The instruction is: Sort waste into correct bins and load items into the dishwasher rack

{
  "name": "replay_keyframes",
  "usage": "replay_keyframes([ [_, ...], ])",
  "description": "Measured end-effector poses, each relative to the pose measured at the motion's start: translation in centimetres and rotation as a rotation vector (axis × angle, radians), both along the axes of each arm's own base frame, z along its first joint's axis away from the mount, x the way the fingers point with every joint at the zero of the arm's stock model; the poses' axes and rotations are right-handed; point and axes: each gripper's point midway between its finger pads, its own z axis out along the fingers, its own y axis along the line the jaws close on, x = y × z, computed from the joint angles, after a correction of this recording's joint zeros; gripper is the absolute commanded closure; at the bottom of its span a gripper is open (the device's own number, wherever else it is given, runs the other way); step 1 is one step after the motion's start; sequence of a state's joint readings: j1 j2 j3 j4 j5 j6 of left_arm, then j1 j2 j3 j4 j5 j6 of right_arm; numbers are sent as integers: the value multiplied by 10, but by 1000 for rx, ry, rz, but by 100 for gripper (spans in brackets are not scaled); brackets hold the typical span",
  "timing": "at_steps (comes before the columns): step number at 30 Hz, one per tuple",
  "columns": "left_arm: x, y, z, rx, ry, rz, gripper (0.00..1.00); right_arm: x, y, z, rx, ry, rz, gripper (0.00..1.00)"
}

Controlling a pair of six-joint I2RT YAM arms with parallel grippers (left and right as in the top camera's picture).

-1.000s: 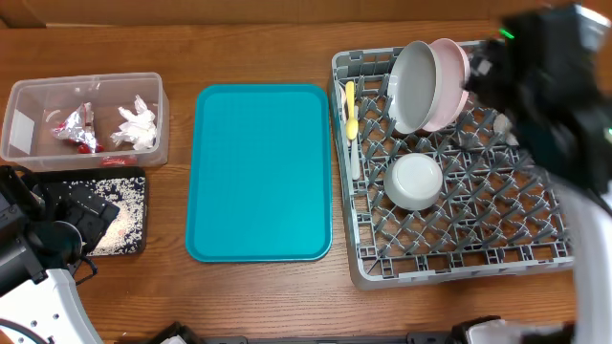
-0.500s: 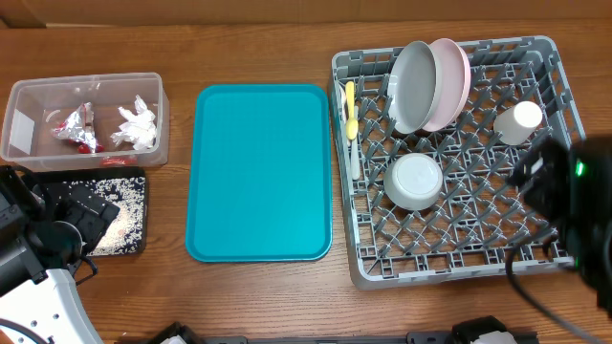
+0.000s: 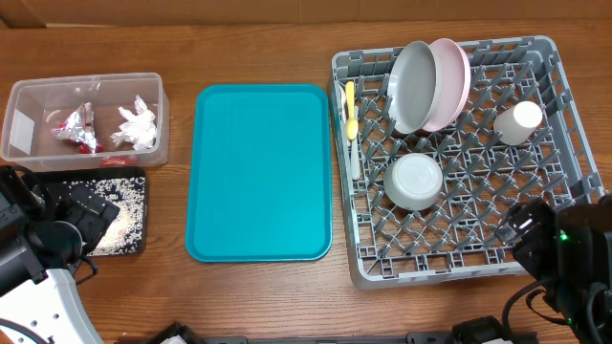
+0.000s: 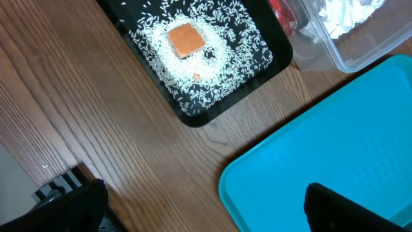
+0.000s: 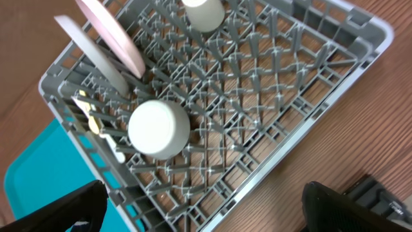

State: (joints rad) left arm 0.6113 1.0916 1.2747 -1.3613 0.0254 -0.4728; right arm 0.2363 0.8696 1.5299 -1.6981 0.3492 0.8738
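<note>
The dishwasher rack [image 3: 564, 205] holds the grey plate [image 3: 411, 88] and pink plate [image 3: 451, 81] on edge, the white cup [image 3: 517, 122], the upturned bowl [image 3: 413, 182], the yellow spoon [image 3: 350, 107] and the white utensil [image 3: 355, 158]. The clear tub [image 3: 24, 134] holds foil wrappers [image 3: 75, 127] and a napkin [image 3: 137, 125]. The black tray [image 4: 212, 106] holds rice [image 4: 225, 64] and an orange cube [image 4: 186, 38]. My left gripper [image 4: 206, 212] is open and empty over the wood beside the black tray. My right gripper [image 5: 203, 209] is open and empty above the rack's near edge.
The teal serving tray [image 3: 260, 172] lies between the bins and the rack, with nothing on it. My left arm [image 3: 38, 248] covers the black tray's left part. My right arm [image 3: 564, 263] hangs over the rack's front right corner.
My right arm has drawn back from the rack's far right to its front right corner. The white cup it hid now shows in the rack. The left arm has not moved.
</note>
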Motion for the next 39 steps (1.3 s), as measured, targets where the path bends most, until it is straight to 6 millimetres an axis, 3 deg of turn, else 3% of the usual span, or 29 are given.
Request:
replay_keyframes([
  [24, 0, 0, 0, 0, 0, 0, 0, 0, 13, 0, 20, -3, 78, 0],
  [28, 0, 0, 0, 0, 0, 0, 0, 4, 14, 8, 32, -95, 96, 0],
  [33, 0, 0, 0, 0, 1, 0, 0, 28, 21, 22, 20, -364, 177, 0],
  [36, 0, 0, -1, -2, 3, 0, 0, 45, 31, 9, -22, -482, 269, 0],
  [39, 0, 0, -2, -3, 4, 0, 0, 63, 42, -24, -59, -526, 360, 0],
])
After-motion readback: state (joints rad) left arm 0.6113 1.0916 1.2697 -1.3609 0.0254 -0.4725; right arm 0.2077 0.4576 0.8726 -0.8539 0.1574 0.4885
